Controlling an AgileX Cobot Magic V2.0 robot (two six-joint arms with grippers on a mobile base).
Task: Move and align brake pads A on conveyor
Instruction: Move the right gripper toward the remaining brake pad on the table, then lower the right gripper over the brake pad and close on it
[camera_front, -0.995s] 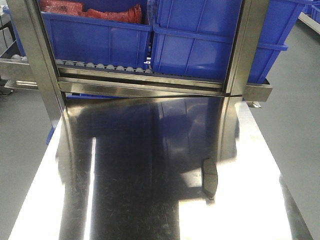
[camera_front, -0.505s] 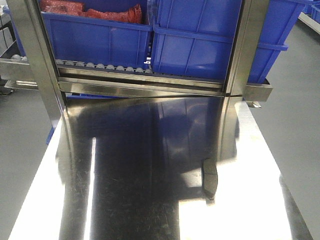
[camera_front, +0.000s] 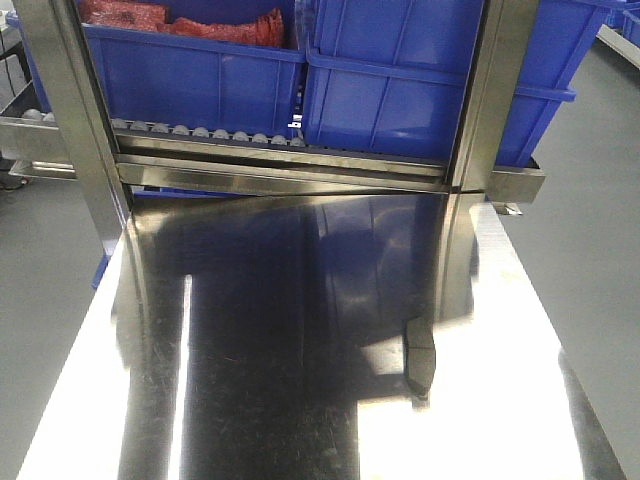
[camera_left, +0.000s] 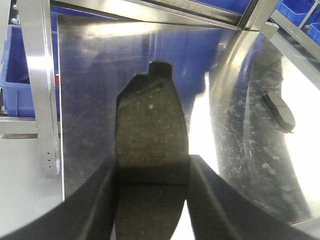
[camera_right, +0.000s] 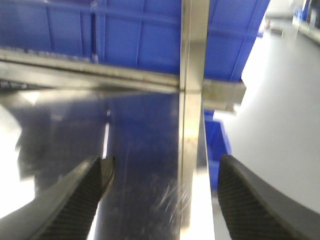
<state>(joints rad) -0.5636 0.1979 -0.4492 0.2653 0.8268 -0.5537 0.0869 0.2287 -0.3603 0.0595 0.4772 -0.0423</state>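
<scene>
Surroundings: blue bins (camera_front: 200, 80) stood on a roller rail (camera_front: 200, 133) behind the steel table's (camera_front: 250, 400) far edge. A steel upright (camera_front: 495, 90) rose at its far right corner, and grey floor (camera_front: 590, 200) lay on both sides.
Loose brake pad (camera_front: 418, 358): lay flat near the table's right edge, well apart from the held one.
Left gripper (camera_left: 152, 172): pinched the held brake pad (camera_left: 150, 125) by its sides, above the table.
Right gripper (camera_right: 165, 175): jaws spread wide, with the table and upright visible between them.
Change: none; the loose pad lay where it had one second earlier.
Materials: the held pad's face was dark, speckled and granular, notched at its far end, with a groove across it. The fingers (camera_right: 75, 200) were black and ribbed. The table was polished, scratched and mirror-like.
</scene>
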